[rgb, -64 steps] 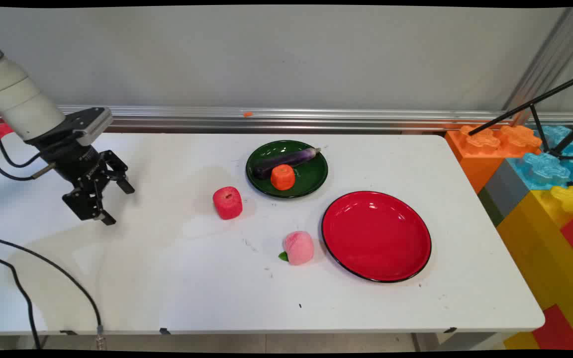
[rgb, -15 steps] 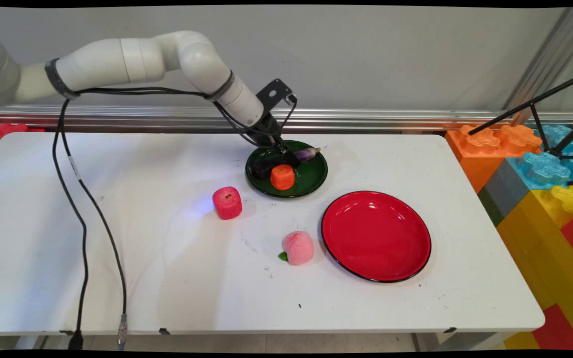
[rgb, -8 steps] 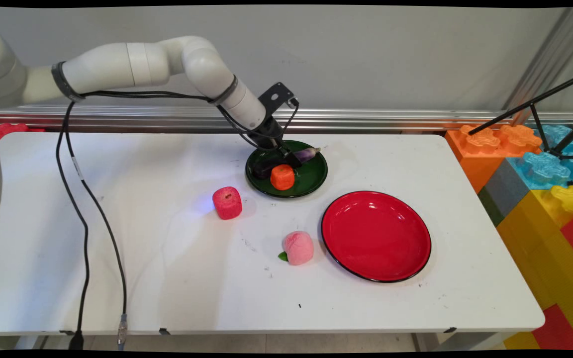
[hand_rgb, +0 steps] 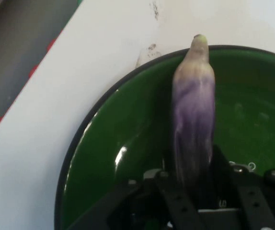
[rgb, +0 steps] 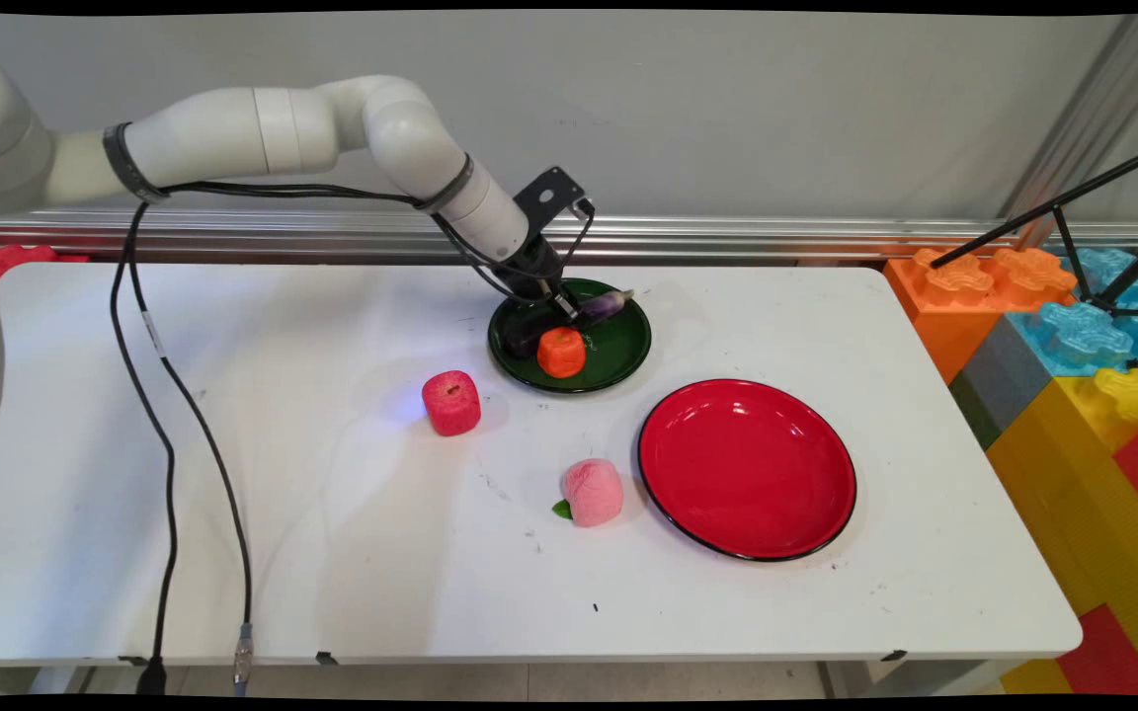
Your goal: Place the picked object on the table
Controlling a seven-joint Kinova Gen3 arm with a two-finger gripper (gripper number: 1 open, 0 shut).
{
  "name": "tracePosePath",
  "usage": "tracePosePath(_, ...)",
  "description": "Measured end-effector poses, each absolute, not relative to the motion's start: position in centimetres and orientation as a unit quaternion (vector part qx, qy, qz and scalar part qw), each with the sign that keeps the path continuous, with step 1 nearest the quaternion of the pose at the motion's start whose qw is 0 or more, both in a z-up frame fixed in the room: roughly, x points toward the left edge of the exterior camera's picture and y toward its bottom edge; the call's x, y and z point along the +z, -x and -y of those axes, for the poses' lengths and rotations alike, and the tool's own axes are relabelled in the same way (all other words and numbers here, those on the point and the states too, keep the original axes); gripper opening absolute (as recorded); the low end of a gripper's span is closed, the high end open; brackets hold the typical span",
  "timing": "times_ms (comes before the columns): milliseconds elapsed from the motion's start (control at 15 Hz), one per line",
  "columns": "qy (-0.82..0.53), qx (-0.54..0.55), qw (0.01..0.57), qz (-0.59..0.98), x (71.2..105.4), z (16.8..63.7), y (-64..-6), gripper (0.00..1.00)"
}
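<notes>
Two black fingers of the gripper (rgb: 561,314) were seen pressed against either side of the eggplant (rgb: 605,304), so it was reckoned to be clamped, not just straddled. Left of the green plate (rgb: 630,363), the white arm was stretched out level and then bent down at the wrist, so the hand was tilted steeply onto the plate's far half. A red apple-ish block (rgb: 451,402) was parked just off the plate's near-left. In the hand view the gripper (hand_rgb: 192,165) was closed around the middle of the eggplant (hand_rgb: 193,105), which lay along the green plate (hand_rgb: 104,158) with its pale tip over the rim. The hold was judged fairly centred across the width, and along the length. An orange fruit (rgb: 561,353) was sat on the plate right beside the fingers, so little room was left there. A red plate (rgb: 747,469) was sitting to the green plate's near-right.
</notes>
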State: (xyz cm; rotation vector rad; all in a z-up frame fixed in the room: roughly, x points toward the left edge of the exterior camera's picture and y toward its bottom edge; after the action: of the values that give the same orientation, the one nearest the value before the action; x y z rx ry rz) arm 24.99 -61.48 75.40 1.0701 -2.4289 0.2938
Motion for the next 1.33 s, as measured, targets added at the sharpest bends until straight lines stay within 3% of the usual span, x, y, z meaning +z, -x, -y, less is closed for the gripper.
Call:
tracePosePath(467,-0.376,0.111,0.236,0.889,76.8,61.2,-24.6,0.0)
tracePosePath(1333,-0.328,0.131,0.25,0.902,86.1,58.0,-23.9,0.0)
